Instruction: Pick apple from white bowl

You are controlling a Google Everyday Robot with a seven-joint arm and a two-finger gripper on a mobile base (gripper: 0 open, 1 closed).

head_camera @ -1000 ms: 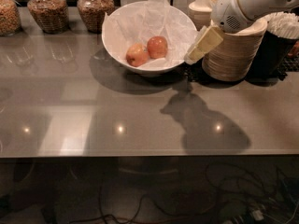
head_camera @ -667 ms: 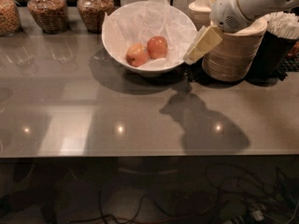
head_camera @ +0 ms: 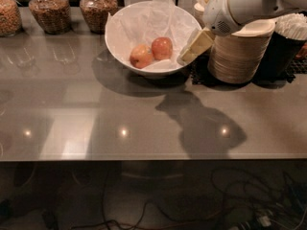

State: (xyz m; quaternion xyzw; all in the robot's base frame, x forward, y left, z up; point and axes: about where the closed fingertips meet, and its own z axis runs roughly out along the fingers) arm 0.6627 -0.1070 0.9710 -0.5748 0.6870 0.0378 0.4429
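1. Nearest, under the table's front edge, dark cables point(head_camera: 144, 210) lie tangled on the floor.
2. A glossy grey table point(head_camera: 72, 109) fills the middle, with small light reflections and the arm's shadow point(head_camera: 206, 123) on it.
3. Further back stands the white bowl point(head_camera: 115, 42), lined with crinkled tissue paper point(head_camera: 144, 23).
4. The apple point(head_camera: 162, 48), evenly orange-red, rests inside the bowl, right of centre, touching a paler apple point(head_camera: 141, 56) on its left.
5. The cream gripper point(head_camera: 189, 55) slants down-left, its tip at the bowl's right rim, near the apple but not touching it. I cannot tell whether it is wide or narrow; it holds nothing.
6. Behind it, the white arm point(head_camera: 244, 4) comes in from the upper right over stacked beige bowls point(head_camera: 237, 56).
7. Farthest back left, three jars point(head_camera: 48, 11) of brown contents stand in a row.
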